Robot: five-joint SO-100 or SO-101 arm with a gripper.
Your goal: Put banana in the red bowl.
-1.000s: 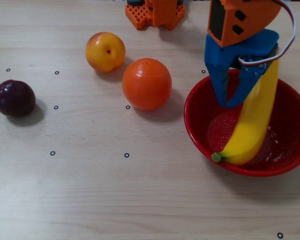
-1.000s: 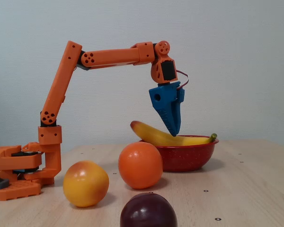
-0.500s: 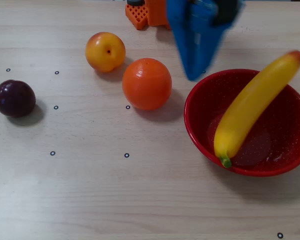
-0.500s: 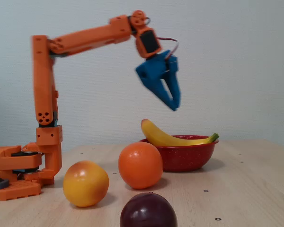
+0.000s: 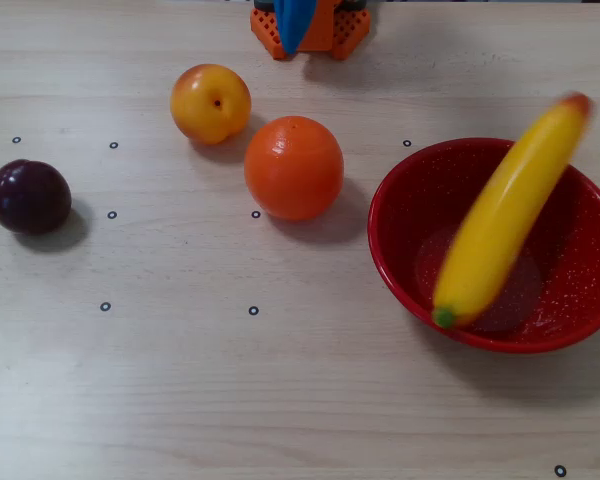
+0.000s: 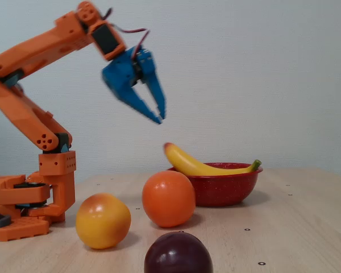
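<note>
The yellow banana (image 5: 505, 215) lies in the red speckled bowl (image 5: 580, 285) at the right of the overhead view. It leans across the bowl, its green stem end on one rim and its reddish tip past the opposite rim. In the fixed view the banana (image 6: 193, 165) rests across the bowl (image 6: 221, 190) with its tip sticking out to the left. My blue gripper (image 6: 161, 119) hangs high in the air, up and to the left of the bowl, empty, its fingertips together. In the overhead view only a blue part of the gripper (image 5: 295, 28) shows at the top edge.
An orange (image 5: 293, 167), a yellow-orange peach (image 5: 211, 103) and a dark plum (image 5: 29, 197) sit on the wooden table to the left of the bowl. The orange arm base (image 6: 28, 199) stands at the left of the fixed view.
</note>
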